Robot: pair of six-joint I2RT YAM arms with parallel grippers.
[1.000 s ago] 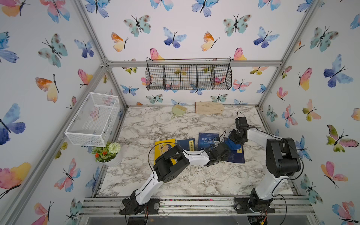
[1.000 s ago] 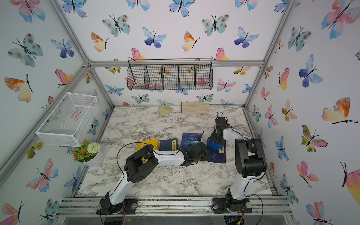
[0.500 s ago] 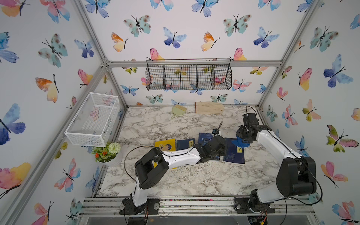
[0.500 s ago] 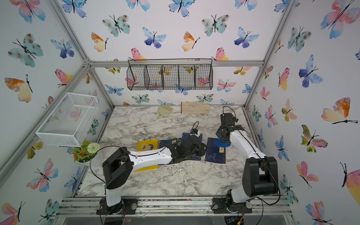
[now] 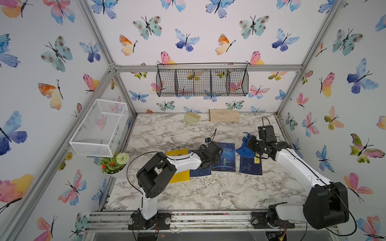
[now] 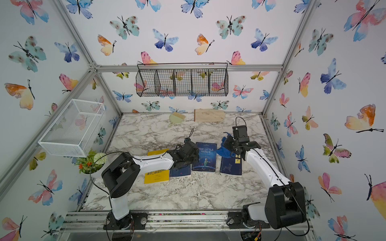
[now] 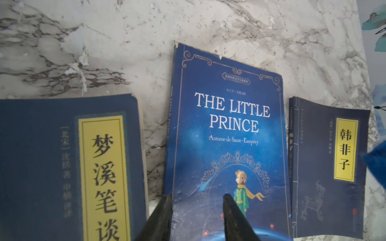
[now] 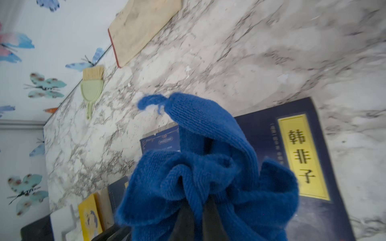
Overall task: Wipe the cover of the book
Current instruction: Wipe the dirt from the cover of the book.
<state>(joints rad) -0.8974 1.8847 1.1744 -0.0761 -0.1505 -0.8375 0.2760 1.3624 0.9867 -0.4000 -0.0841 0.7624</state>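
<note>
The Little Prince (image 7: 227,129) lies face up on the marble surface (image 5: 208,194), so I'll place everything else by it. The left claw (image 7: 197,198) hangs low over its near end with the jaws spread. One finger is at the spine edge and the other above the cover, gripping nothing. I'd guess it is there to pin the book so it won't skid under a wipe. Just right of The Little Prince lies a navy book (image 7: 330,167) with a yellow label. Over that book's far corner the right claw (image 8: 198,217) is pinched tight on a bunched blue cloth (image 8: 208,162), whose loose folds spill forward as the wiping face. I can't tell whether the cloth touches that cover, or which of the two covers is the one to be wiped.
</note>
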